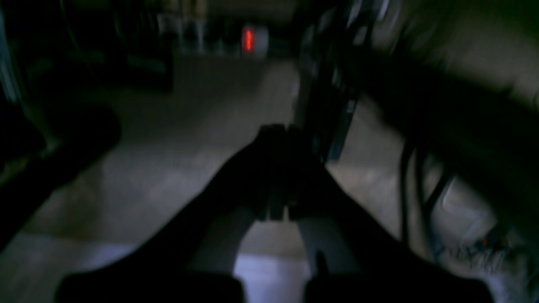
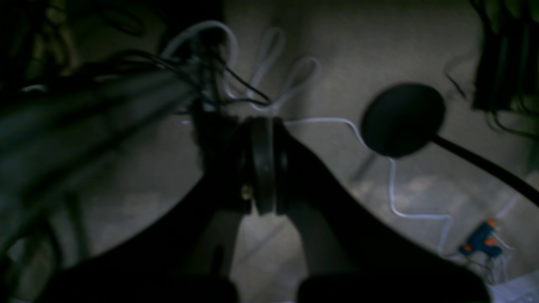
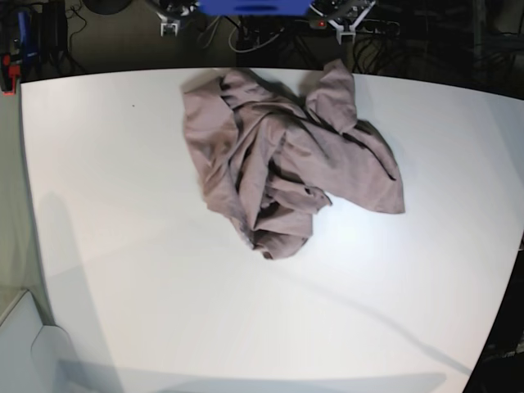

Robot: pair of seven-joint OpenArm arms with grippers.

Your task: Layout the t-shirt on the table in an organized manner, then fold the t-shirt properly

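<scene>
T-shirt (image 3: 286, 164): one, dusty mauve soft cloth, crumpled in a heap toward the far edge of the table (image 3: 147, 303), slightly right of its middle in the base view. Deep folds and ridges; one flap rises toward the far edge, a flatter panel spreads toward the right edge, a bunched lobe points to the near edge. Neck and sleeves cannot be told apart in the heap.

Table: white, smooth, matte, curved edge, far larger than the garment.

My left claw (image 1: 276, 172): black, jaws pressed together, holding nothing; it points at dim floor, off the table. My right claw (image 2: 263, 164): black, fingers together, empty, over grey floor with a white cable (image 2: 396, 198) and a round black stand base (image 2: 402, 120). A blue and orange tool (image 2: 480, 244) lies near it.

Step in hand, as I judge it: layout not yet begun. To do it well, I should bring both claws to the heap, pinch two well-separated outer edges rather than the middle, lift lightly and draw them apart so the cloth slides flat, then smooth sleeves outward before any fold.
</scene>
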